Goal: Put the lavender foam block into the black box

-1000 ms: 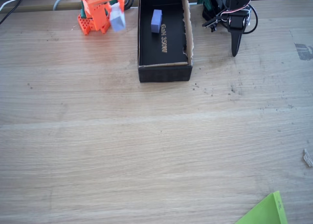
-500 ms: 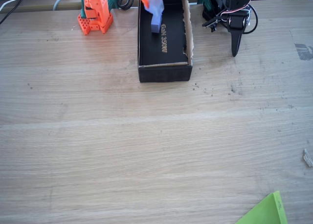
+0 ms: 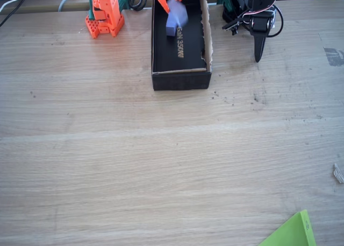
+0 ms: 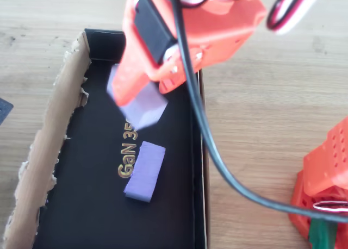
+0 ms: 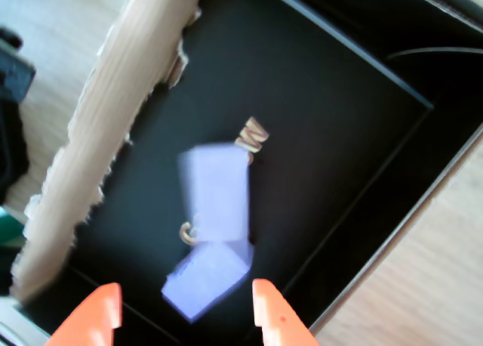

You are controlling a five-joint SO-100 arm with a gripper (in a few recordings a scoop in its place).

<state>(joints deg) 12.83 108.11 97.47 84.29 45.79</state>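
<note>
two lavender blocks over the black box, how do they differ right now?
1. The twin block looks sharp; the lavender foam block is motion-blurred.
2. The twin lies flat on the black box floor beside the "GaN" lettering; the foam block is tilted just under the gripper, whose fingers stand apart in the wrist view.
Both are lavender and look alike in size.

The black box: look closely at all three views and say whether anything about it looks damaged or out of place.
The black box has one ragged, torn brown cardboard side edge. A lavender block lies askew beside the gold lettering on its floor.
</note>
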